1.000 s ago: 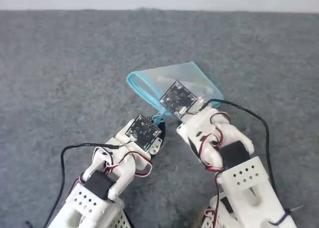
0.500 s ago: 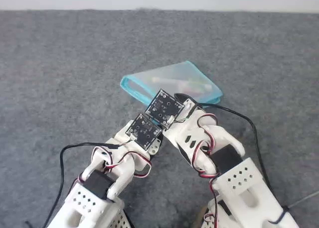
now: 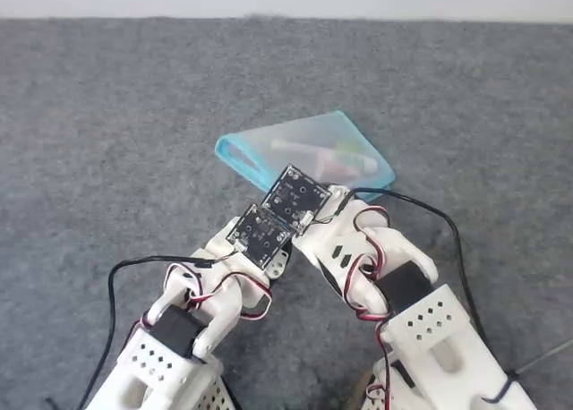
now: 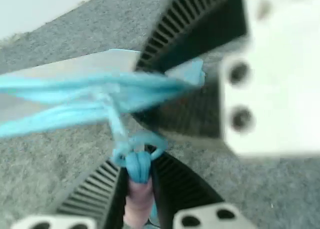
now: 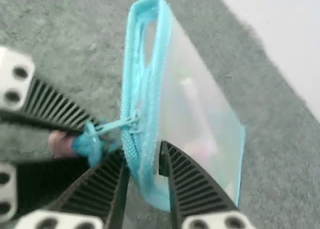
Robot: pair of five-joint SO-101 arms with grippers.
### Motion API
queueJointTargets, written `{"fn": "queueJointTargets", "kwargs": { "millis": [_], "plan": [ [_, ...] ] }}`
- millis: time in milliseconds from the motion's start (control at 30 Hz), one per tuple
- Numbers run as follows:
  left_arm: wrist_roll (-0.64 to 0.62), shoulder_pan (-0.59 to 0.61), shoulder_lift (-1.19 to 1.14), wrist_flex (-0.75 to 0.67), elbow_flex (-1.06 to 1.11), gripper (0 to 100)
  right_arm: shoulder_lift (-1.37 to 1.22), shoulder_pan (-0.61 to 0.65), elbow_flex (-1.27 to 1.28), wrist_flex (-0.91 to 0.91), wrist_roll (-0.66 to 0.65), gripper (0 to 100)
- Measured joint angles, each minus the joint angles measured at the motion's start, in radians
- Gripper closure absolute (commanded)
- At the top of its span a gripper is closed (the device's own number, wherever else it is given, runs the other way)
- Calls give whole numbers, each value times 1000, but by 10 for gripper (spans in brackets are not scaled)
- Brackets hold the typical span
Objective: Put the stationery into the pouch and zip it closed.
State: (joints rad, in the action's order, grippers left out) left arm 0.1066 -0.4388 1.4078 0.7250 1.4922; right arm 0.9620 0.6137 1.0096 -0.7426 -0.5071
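**High view: both grippers closed at the near edge of the pouch [image 3: 304, 137]**

The translucent pouch with its teal trim is on the grey table [image 3: 107, 115], just beyond the two wrists. Its near edge is hidden under them, and its far corner points away from the arms. The stationery [image 3: 327, 158] is inside it and shows through the side as pale, pink and greenish sticks lying along the far half.

The left gripper [image 4: 137, 164] has its fingers pinched on the teal pull [image 5: 89, 143]. A thin link runs taut from the pull to the slider [image 5: 131, 123] on the zipper [image 5: 134, 89]. A small pink piece sits between the jaws behind the pull, and I cannot tell what it is.

The right gripper [image 5: 143, 154] is just beside the left one, and their fingertips are almost touching. Its fingers are closed on the pouch's teal zipper edge, right next to the slider. Beyond the slider, toward the far end of the pouch, the two zipper tapes stand apart with a narrow gap between them, so that stretch is not closed. The part of the zipper under the right jaws is hidden, so I cannot tell its state.
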Motion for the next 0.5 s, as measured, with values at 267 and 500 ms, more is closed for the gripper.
{"fn": "queueJointTargets", "kwargs": {
  "millis": [267, 500],
  "plan": [
    [3, 132, -2, 0, 2, 991, 28, -87, 80, -31, -48, 992],
    [3, 180, -2, 0, 2, 991, 51, -124, 144, -3, -77, 992]
  ]
}}
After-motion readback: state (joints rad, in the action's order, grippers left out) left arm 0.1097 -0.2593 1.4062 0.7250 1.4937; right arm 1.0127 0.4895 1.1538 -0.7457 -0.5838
